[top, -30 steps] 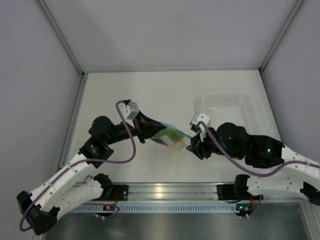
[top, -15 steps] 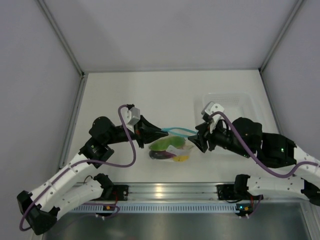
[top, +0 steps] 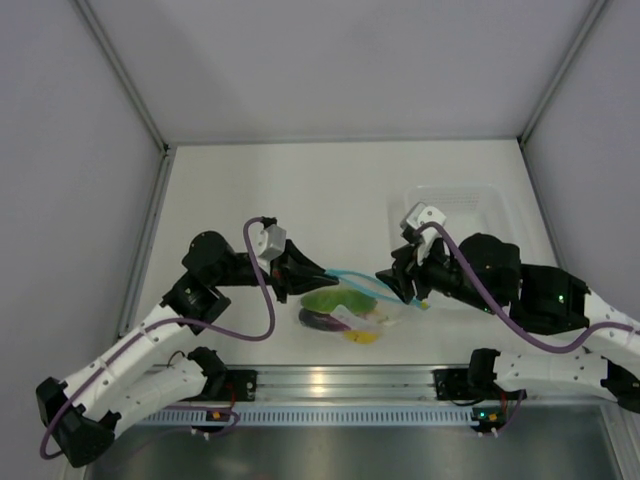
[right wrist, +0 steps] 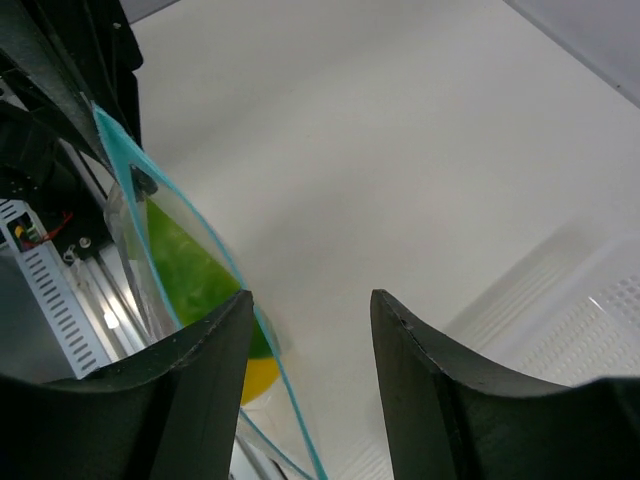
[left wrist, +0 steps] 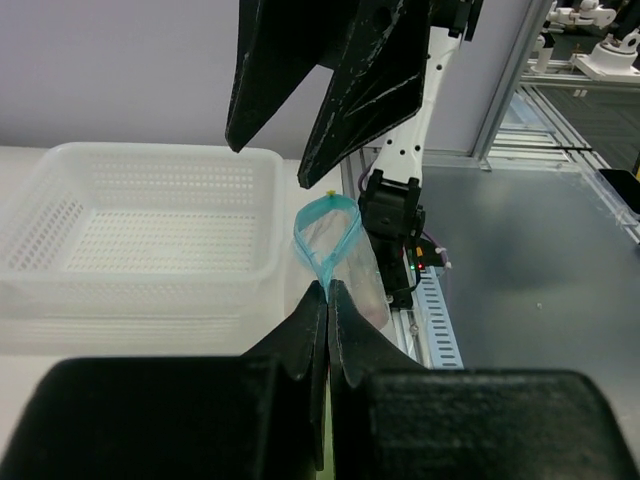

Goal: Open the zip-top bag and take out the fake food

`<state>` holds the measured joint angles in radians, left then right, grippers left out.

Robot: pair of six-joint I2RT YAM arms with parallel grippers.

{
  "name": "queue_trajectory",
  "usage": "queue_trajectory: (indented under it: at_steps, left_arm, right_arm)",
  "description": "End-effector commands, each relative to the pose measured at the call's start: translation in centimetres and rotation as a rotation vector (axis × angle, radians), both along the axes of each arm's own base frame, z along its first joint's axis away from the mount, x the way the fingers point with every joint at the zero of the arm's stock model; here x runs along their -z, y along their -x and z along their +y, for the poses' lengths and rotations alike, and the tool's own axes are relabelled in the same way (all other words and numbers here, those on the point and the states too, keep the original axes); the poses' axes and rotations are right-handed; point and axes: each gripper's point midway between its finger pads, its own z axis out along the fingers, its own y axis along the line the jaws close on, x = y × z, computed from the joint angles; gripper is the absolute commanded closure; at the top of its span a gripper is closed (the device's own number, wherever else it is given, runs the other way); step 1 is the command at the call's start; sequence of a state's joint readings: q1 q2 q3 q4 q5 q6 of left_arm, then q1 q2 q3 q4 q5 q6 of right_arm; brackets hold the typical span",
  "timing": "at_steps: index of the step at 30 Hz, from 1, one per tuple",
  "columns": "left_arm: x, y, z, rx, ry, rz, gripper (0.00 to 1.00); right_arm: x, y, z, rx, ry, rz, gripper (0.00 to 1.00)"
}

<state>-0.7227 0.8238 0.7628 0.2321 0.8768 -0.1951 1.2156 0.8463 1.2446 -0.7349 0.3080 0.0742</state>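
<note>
- Front-centre of desk (top: 260,190), between arms: bag (top: 350,312), mouth looped open, food (top: 335,298) inside.
- Left fingers (top: 322,272): clamped on bag's blue strip.
- Right fingers (top: 388,280): parted, gripping nothing, beside strip.

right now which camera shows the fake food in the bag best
The top external view: the fake food shows as green, purple and yellow pieces through the zip-top bag. The right wrist catches only a green piece and a yellow sliver. The left wrist shows just the bag's teal mouth.
</note>
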Motion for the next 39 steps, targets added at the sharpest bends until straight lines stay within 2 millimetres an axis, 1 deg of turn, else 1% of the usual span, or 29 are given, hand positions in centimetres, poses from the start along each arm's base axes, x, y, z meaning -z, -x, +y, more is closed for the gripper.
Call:
queue_trajectory:
  at_steps: [1,4,7,10,14,18,21,25,28,33,34,35,36,38,39]
  left_arm:
    - [-1.6,0.4,-0.2,0.034,0.045,-0.082,1.00]
    - [-1.7,0.4,-0.3,0.040,0.044,-0.078,1.00]
    - [-1.7,0.4,-0.3,0.049,0.040,-0.077,1.00]
    - [-1.8,0.7,-0.3,0.067,0.040,-0.084,1.00]
    - [-2.0,0.3,-0.4,0.045,0.046,-0.080,1.00]
    - [-2.0,0.3,-0.5,0.053,0.042,-0.077,1.00]
    - [-1.9,0.4,-0.4,0.057,0.041,-0.078,1.00]
    - [-1.9,0.4,-0.4,0.060,0.041,-0.078,1.00]
    - [-2.0,0.9,-0.4,0.087,0.039,-0.086,1.00]
    - [-2.0,1.7,-0.3,0.135,0.032,-0.097,1.00]
    - [-2.0,1.7,-0.3,0.133,0.033,-0.095,1.00]
    - [-2.1,1.6,-0.3,0.128,0.035,-0.095,1.00]
    - [-2.0,1.5,-0.3,0.123,0.035,-0.093,1.00]
    - [-2.2,1.4,-0.3,0.114,0.037,-0.090,1.00]
    - [-2.3,1.3,-0.3,0.113,0.039,-0.091,1.00]
  right_arm:
    - [0.5,1.1,0.4,-0.083,0.008,0.017,0.48]
    - [1.3,1.4,0.6,-0.104,0.018,0.027,0.48]
    - [1.5,1.5,0.4,-0.107,0.016,0.028,0.48]
    - [2.1,1.7,0.7,-0.122,0.031,0.038,0.47]
    - [2.4,1.7,0.9,-0.128,0.038,0.041,0.47]
    - [1.9,2.2,1.1,-0.161,0.018,0.037,0.48]
    - [1.0,2.1,0.5,-0.143,-0.008,0.017,0.48]
    - [-0.2,2.6,0.1,-0.162,-0.051,0.000,0.48]
    - [0.3,2.1,-0.2,-0.131,-0.025,-0.001,0.49]
    - [1.2,-0.1,-1.2,-0.005,0.027,-0.036,0.50]
    - [1.4,-0.1,-1.1,-0.009,0.034,-0.040,0.49]
    - [1.6,0.1,-0.9,-0.026,0.039,-0.034,0.49]
    - [2.0,0.6,-0.2,-0.067,0.046,-0.017,0.49]
    - [2.2,1.0,0.3,-0.096,0.047,-0.002,0.48]
    - [2.7,1.2,0.7,-0.112,0.056,0.010,0.49]
